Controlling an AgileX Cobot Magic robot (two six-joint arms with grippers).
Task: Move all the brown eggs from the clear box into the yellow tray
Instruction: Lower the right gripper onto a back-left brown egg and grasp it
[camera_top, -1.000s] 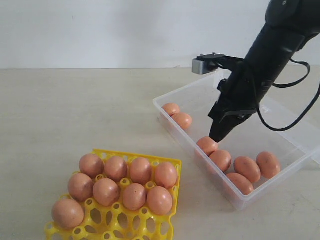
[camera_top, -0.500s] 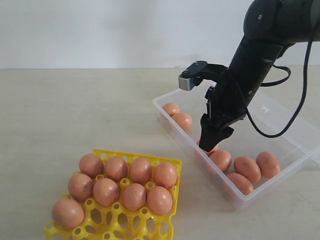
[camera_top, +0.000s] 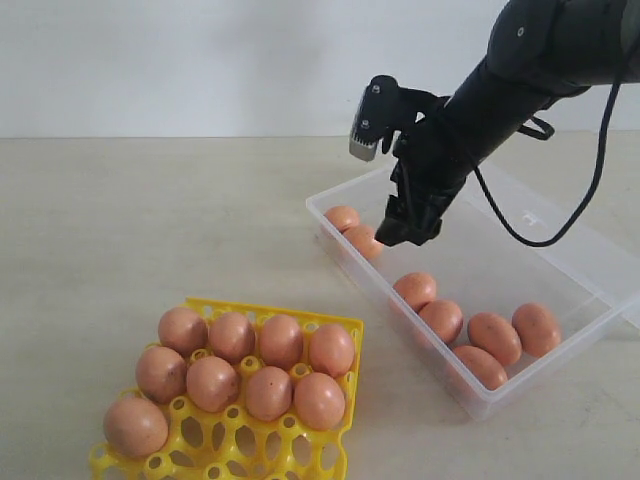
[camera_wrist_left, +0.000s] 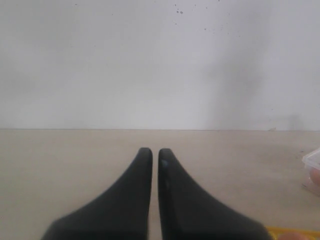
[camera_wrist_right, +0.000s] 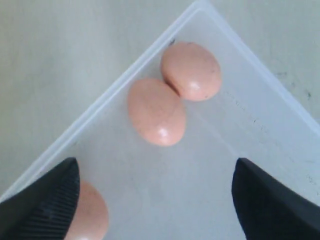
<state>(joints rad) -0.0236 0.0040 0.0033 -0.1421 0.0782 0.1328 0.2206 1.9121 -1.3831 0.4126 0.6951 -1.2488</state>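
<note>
Several brown eggs (camera_top: 441, 320) lie in the clear box (camera_top: 598, 268); two of them (camera_top: 364, 241) sit together in its far left corner. Several more eggs (camera_top: 268, 392) fill cups of the yellow tray (camera_top: 250, 450) at front left. My right gripper (camera_top: 400, 235) hovers open and empty just above the two corner eggs. In the right wrist view those eggs (camera_wrist_right: 156, 111) lie ahead of the wide-apart gripper (camera_wrist_right: 155, 167), and a third egg (camera_wrist_right: 90, 215) shows beside one finger. My left gripper (camera_wrist_left: 155, 152) is shut, empty, well above the table.
The box's clear lid flap (camera_top: 628, 312) hangs off its right side. Bare beige tabletop (camera_top: 150, 220) stretches left of the box and behind the tray. A corner of the tray (camera_wrist_left: 280, 232) and the box's edge (camera_wrist_left: 312, 160) show in the left wrist view.
My right gripper has opened wide, moved away from the egg by the box's near wall, and swung left toward the two corner eggs. No egg left the box.
</note>
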